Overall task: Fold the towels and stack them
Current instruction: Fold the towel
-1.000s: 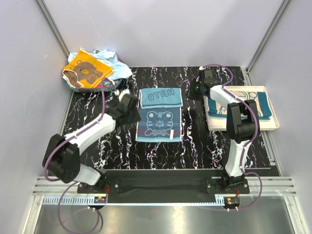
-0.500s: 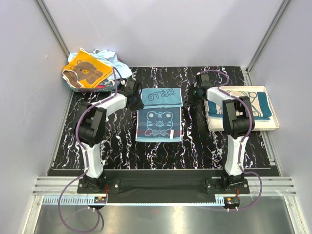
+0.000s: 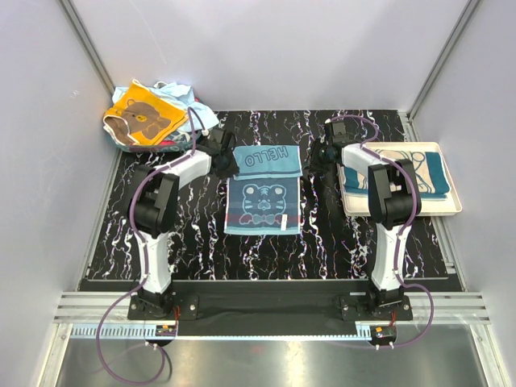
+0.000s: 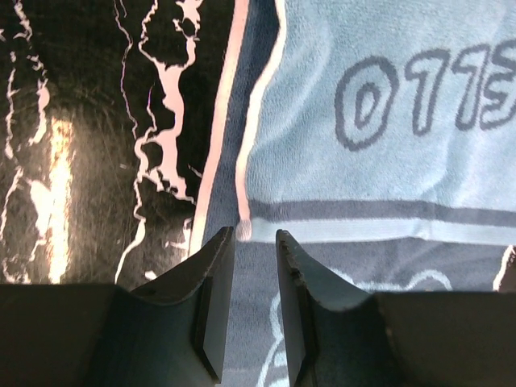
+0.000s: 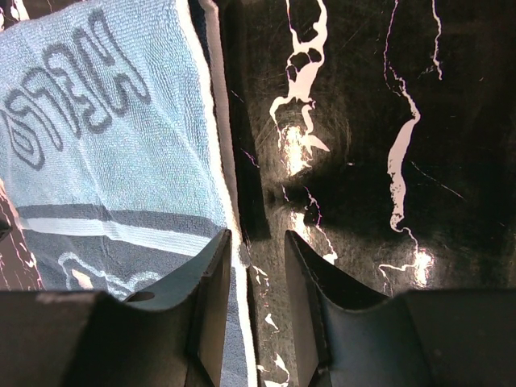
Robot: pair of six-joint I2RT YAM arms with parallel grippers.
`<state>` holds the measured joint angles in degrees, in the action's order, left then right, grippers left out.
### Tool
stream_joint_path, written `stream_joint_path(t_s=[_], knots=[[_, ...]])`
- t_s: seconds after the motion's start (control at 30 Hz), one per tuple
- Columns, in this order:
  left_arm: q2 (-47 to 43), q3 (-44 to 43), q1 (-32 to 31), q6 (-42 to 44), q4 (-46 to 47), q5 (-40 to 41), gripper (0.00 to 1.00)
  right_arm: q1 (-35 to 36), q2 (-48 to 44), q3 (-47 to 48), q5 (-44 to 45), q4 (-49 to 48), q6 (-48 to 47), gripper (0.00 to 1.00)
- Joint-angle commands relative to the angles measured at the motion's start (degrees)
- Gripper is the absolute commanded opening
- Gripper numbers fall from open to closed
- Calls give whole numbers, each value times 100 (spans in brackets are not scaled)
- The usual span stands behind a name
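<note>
Both claws sit at the folded "HELLO" towel in the middle of the tabletop.

The light blue tiger towel (image 3: 264,189) lies flat mid-tabletop on the black marbled tabletop (image 3: 161,242). Its far part is folded over, so the word "HELLO" reads upside down from above. The left claw (image 4: 255,242) is at the fold's left corner, its jaws a narrow gap apart with the flap's corner showing between the tips and nothing pinched. The right claw (image 5: 258,242) is at the fold's right edge, likewise slightly parted and gripping nothing. At the far-left corner lies a loose heap topped by an orange-yellow bear towel (image 3: 143,117) with a light blue towel (image 3: 192,109) beneath. By the right edge, a cream tray (image 3: 451,211) holds a folded teal towel with beige centre (image 3: 431,173).
</note>
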<state>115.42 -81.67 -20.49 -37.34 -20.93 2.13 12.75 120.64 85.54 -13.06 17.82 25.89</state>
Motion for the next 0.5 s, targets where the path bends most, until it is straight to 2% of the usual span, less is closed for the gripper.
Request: stream_joint_path(t_s=[0.0, 0.3, 0.47], knots=[[183, -271, 45, 43, 107, -64, 32, 52, -49, 165, -56, -156, 30, 39], [254, -297, 45, 17, 203, -90, 32, 52, -41, 147, -74, -156, 30, 40], [271, -332, 45, 8, 212, -116, 28, 104, -14, 156, -100, -130, 48, 39]])
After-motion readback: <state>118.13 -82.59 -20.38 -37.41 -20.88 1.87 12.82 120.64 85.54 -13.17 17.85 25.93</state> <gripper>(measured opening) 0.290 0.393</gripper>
